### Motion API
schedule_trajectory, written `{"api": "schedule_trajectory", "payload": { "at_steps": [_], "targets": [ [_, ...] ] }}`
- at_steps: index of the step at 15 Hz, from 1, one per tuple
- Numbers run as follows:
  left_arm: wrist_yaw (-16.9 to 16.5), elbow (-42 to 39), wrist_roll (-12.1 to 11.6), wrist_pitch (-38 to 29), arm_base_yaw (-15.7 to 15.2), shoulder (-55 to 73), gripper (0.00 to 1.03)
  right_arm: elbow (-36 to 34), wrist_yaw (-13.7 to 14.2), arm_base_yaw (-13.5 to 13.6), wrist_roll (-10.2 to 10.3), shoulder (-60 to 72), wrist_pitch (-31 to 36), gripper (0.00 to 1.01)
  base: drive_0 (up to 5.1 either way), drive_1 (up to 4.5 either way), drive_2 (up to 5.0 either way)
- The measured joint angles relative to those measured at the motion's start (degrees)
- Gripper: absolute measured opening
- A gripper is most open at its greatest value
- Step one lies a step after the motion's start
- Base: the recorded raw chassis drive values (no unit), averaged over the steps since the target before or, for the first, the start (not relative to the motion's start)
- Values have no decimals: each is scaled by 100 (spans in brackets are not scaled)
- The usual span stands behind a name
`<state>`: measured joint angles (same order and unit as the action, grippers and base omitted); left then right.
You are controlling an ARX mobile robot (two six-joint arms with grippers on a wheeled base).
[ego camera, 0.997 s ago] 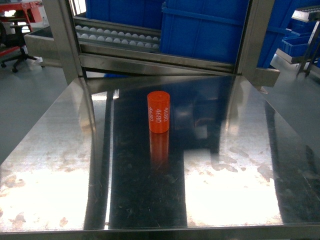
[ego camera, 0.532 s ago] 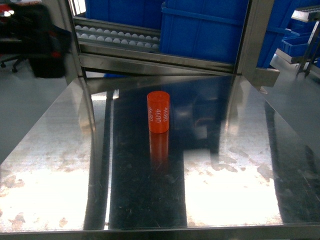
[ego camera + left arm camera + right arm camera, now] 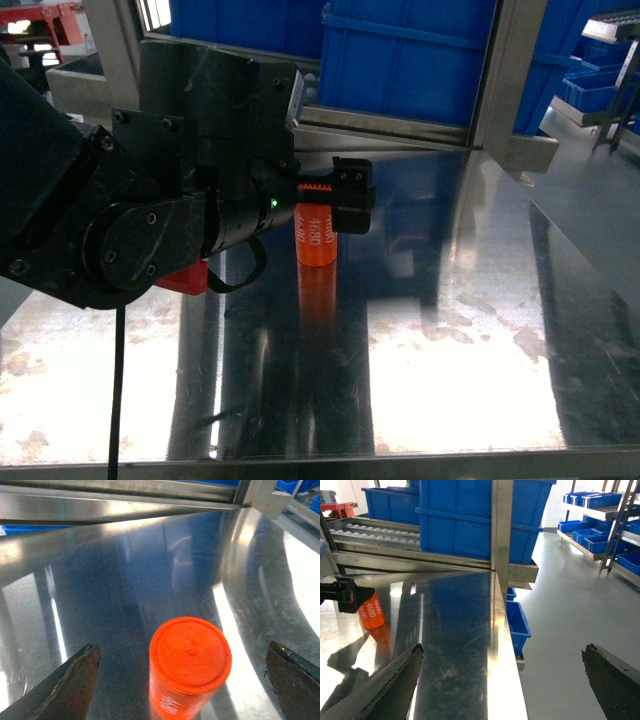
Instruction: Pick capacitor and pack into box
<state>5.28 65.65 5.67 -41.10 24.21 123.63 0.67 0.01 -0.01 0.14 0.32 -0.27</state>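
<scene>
One orange capacitor (image 3: 190, 662) stands upright on the steel worktop (image 3: 470, 340), between the left gripper's (image 3: 182, 672) spread fingers (image 3: 65, 687). Reaching to grasp is underway; next comes closing squarely around the capacitor.

A shiny steel surface (image 3: 470, 330) carries one orange capacitor (image 3: 317, 240), upright, toward twelve o'clock of its centre.

Black left arm (image 3: 150, 200), screws, green LED, black cable.
</scene>
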Motion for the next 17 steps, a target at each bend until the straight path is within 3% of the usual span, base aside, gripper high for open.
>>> {"api": "schedule_trajectory", "payload": {
  "at_steps": [6, 7, 11, 14, 17],
  "targets": [
    [-28, 780, 181, 122, 2, 1139, 98, 0, 0, 0, 0, 0, -2, 98, 0, 0, 0],
    [-7, 822, 184, 101, 13, 1167, 93, 0, 0, 0, 0, 0, 0, 98, 0, 0, 0],
    [92, 850, 153, -90, -4, 1187, 48, 0, 0, 0, 0, 0, 0, 98, 0, 0, 0],
    [144, 691, 160, -188, -46, 1113, 45, 0, 0, 0, 0, 0, 0, 98, 0, 0, 0],
    [332, -157, 293, -439, -245, 146, 45, 0, 0, 0, 0, 0, -2, 98, 0, 0, 0]
  ]
}}
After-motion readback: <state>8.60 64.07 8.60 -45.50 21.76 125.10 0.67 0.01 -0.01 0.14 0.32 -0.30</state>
